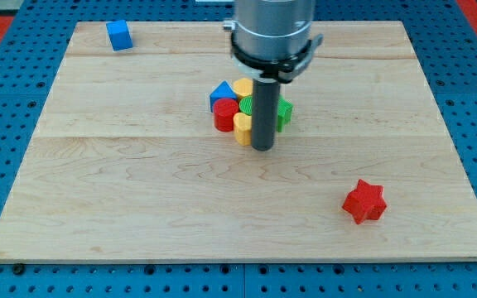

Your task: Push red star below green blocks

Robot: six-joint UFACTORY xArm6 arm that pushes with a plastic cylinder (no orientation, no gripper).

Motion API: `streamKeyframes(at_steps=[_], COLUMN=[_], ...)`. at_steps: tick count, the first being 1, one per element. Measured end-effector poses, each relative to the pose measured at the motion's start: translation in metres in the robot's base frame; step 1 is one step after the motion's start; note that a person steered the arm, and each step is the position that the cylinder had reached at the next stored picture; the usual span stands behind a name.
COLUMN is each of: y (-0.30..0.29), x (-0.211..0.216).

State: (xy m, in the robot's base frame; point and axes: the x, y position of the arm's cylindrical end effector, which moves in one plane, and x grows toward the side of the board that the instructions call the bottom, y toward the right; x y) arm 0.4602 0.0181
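Rod-mounted, my tip (262, 148) sits against the near edge of the clustered blocks, touching nothing else and well apart from the red star (364, 201) at near right. Swinging carelessly could scatter the green blocks (283, 111); an off-centre push could spin the star away.

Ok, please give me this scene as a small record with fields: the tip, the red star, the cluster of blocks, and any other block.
tip: my tip on the board, at the lower edge of the cluster
red star: red star alone, toward the view's bottom right, apart from the cluster
cluster: blue block, red block, yellow blocks, green blocks partly hidden by the rod
other: blue cube, the view's top left
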Motion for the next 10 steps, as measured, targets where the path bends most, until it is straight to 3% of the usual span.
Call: streamKeyframes(at_steps=[1,2,4,5,6,8,10], y=[0.045,0.128,0.225,0.218,0.159,0.093,0.125], x=[0.008,-0.012,0.065,0.113,0.123,0.107,0.102])
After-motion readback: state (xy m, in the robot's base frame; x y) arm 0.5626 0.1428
